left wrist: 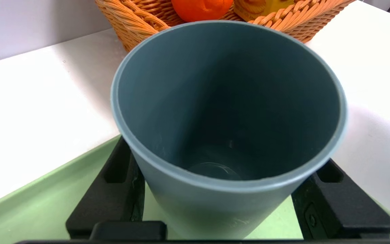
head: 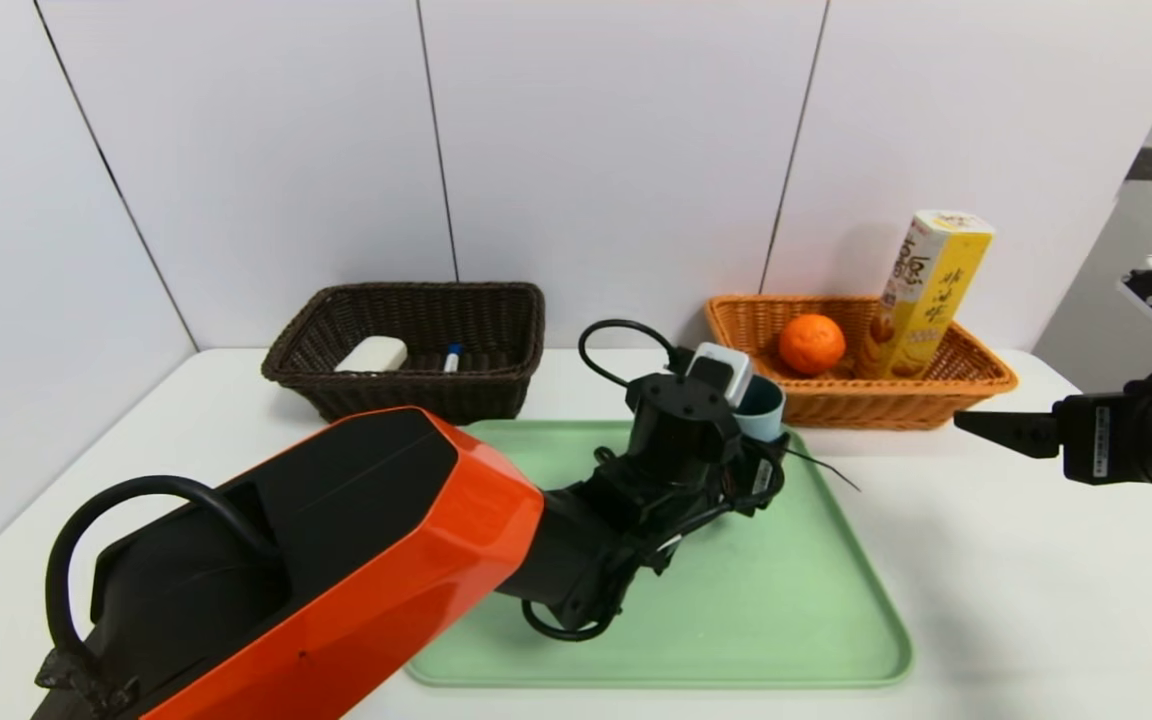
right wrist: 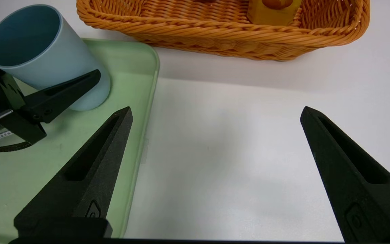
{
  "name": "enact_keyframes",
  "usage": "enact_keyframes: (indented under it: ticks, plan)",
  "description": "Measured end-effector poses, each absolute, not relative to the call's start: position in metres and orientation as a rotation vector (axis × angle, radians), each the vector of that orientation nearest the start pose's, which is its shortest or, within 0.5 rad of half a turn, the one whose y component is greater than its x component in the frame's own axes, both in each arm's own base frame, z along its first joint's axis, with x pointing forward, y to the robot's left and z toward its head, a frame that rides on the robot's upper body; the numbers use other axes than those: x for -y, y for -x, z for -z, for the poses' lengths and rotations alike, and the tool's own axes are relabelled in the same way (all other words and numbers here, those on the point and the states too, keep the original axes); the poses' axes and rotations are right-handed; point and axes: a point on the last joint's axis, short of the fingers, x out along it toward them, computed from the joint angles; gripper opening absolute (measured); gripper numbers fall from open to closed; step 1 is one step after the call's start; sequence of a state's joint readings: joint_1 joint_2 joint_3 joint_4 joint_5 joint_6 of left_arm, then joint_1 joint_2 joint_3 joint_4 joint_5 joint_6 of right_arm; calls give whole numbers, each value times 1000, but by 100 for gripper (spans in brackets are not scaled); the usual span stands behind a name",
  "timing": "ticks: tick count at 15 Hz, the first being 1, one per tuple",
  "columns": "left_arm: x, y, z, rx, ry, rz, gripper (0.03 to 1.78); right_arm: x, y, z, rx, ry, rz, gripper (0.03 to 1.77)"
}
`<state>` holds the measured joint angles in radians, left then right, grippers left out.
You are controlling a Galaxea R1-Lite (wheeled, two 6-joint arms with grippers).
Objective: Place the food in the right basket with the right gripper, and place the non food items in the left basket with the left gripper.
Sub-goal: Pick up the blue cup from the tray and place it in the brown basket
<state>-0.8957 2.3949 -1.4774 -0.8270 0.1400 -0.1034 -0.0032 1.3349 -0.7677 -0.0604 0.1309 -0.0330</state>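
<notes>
Orange-shelled left arm reaches over the green tray [head: 816,640]; the left gripper [left wrist: 229,210] has its jaws around a blue-grey cup [left wrist: 229,112], touching its sides. Right gripper [right wrist: 215,169] hovers over the table, jaws spread wide.

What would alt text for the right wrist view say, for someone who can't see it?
The right gripper hangs open and empty over the white table. Beyond it, the left gripper's black fingers flank a pale blue cup standing on the green tray, near the orange basket.
</notes>
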Motion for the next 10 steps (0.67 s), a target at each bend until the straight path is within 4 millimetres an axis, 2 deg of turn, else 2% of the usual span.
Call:
enact_keyframes:
  ticks: [3, 6, 8, 10]
  plan:
    - [379, -307, -103, -120, 52, 749, 115, -2, -206, -211, -507, -2, -133, 171]
    - [373, -302, -115, -148, 37, 750, 115, -2, -206, -211, -507, -4, -132, 171]
    - [364, -295, -132, -181, 22, 750, 114, -2, -206, -211, -507, -9, -130, 171]
    - [351, -284, -160, -225, 14, 759, 114, -2, -206, -211, -505, -11, -127, 171]
